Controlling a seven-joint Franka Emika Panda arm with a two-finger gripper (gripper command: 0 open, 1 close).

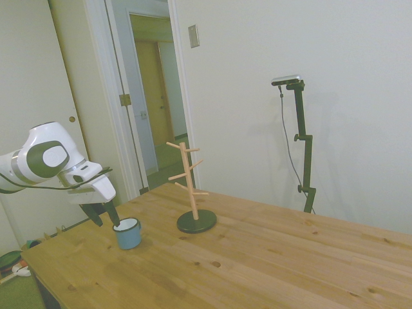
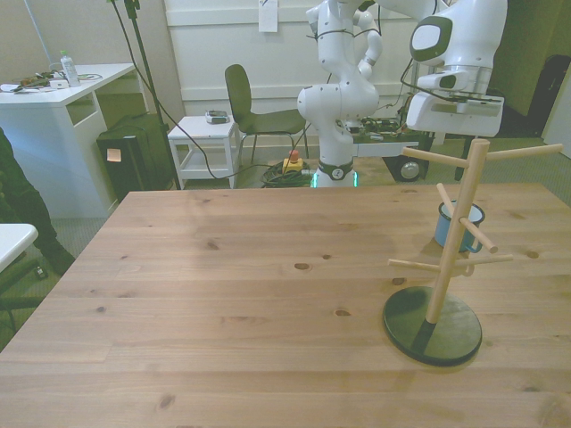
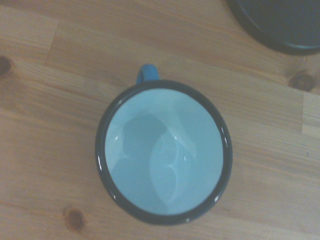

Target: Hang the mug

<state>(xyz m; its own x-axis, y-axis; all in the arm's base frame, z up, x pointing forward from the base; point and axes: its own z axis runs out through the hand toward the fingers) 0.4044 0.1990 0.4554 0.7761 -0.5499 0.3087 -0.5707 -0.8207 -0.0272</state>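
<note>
The mug (image 1: 127,234) is light blue with a dark rim and stands upright on the wooden table (image 1: 257,257), near its end by the arm. In the front view the mug (image 2: 468,223) is half hidden behind the pole of the wooden mug tree (image 2: 443,276). From the wrist view the mug (image 3: 164,152) is straight below, empty, its small handle (image 3: 147,74) pointing to the picture's top, left of the tree's dark base (image 3: 280,22). My gripper (image 1: 108,223) is low beside the mug, open, with one finger at the rim and the other outside it. The mug tree (image 1: 190,183) stands a short way past the mug.
The mug tree has several bare pegs (image 1: 177,176) pointing up and outward. The table's end edge (image 1: 38,270) runs close under the arm. Behind the table in the front view stand a chair (image 2: 259,111) and a white desk (image 2: 62,134). A person's dark sleeve (image 2: 16,209) shows at the front view's left.
</note>
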